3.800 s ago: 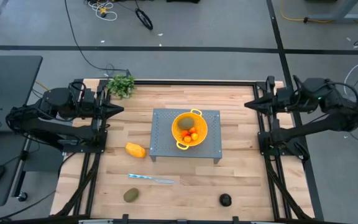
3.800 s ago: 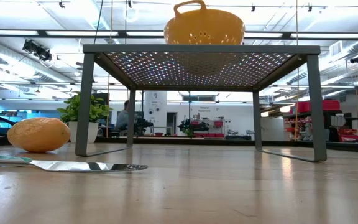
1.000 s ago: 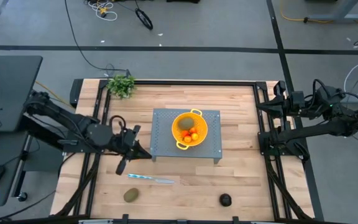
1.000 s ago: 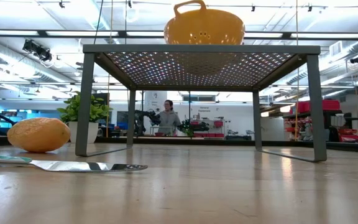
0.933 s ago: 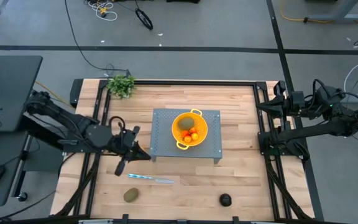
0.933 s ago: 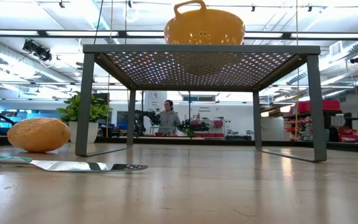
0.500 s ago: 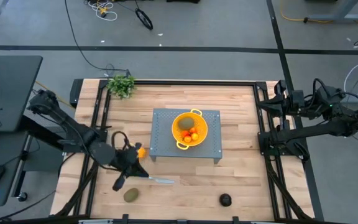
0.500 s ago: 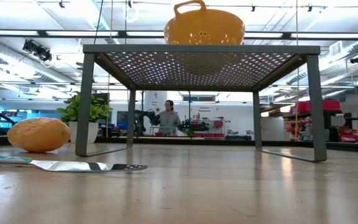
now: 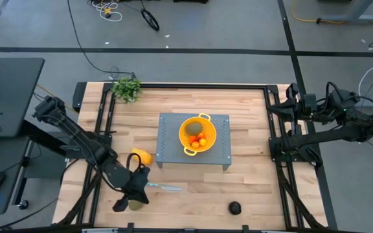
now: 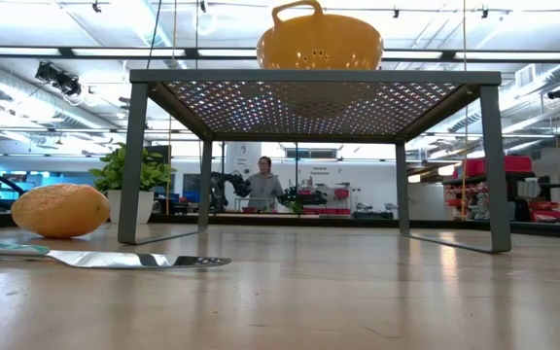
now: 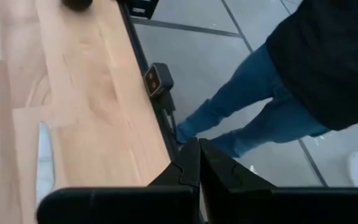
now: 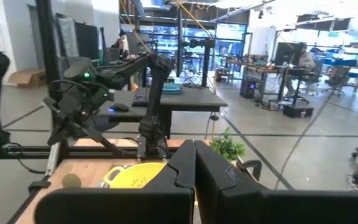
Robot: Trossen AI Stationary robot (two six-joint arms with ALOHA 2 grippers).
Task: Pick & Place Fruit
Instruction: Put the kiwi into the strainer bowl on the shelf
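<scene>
Landmark: grey mesh stand [image 9: 193,140] at counter [image 9: 251,188] centre. Nearest the front edge lie the blackish round fruit [image 9: 235,208] and a brownish-green oval [image 9: 136,204]. The left tool [image 9: 127,197], fingers pressed together, sits over that oval, beside the knife [image 9: 162,188]. The yellow-orange oblong [image 9: 141,156] lies left of the stand. On the stand, the yellow colander [image 9: 197,134] holds the second oval [image 9: 193,129] and orange-red balls [image 9: 198,140]. The right tool [image 9: 276,110], fingers together, waits right of the stand.

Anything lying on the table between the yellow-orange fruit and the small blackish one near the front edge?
In the high view, the knife lies partly between the yellow-orange fruit and the small blackish fruit, nearer the former. The remainder is bare wood.
</scene>
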